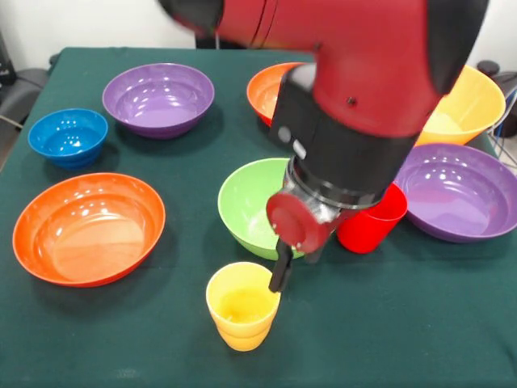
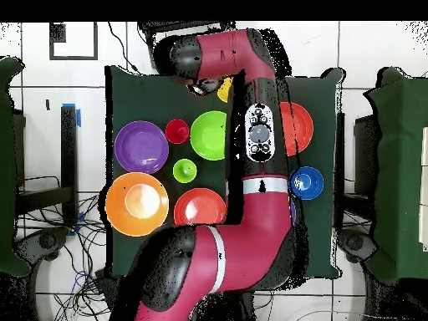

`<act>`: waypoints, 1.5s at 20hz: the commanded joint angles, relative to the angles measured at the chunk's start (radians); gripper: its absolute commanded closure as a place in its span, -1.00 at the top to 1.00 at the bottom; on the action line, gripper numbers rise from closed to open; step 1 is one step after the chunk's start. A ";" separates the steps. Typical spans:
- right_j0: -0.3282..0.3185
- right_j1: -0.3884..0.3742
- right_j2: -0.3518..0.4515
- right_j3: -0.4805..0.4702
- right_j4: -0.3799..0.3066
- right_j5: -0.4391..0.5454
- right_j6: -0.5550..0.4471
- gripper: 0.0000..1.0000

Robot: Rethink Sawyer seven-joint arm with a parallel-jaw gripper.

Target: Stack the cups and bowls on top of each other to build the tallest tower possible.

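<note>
The yellow cup stands upright at the table's front; in the overhead view it is mostly under the arm. My gripper reaches down to the cup's right rim, its tip at or just inside the rim. The red cup stands beside the light green bowl. The light green cup shows only from overhead. The small blue bowl stands alone. No pieces are nested.
Purple bowls, red-orange bowls and the large orange bowl ring the green cloth table. My arm hides the table's middle in both views.
</note>
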 commanded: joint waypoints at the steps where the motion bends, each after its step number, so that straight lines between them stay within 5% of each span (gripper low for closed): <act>1: 0.038 -0.064 -0.053 0.031 -0.043 -0.029 0.037 1.00; 5: 0.052 -0.066 -0.048 0.003 -0.034 0.009 0.024 1.00; 11: 0.087 -0.138 -0.106 0.118 0.018 0.049 0.121 1.00; 16: 0.071 -0.239 -0.177 0.383 0.089 -0.079 0.247 1.00; 30: 0.107 -0.395 -0.316 0.857 0.131 -0.414 0.451 1.00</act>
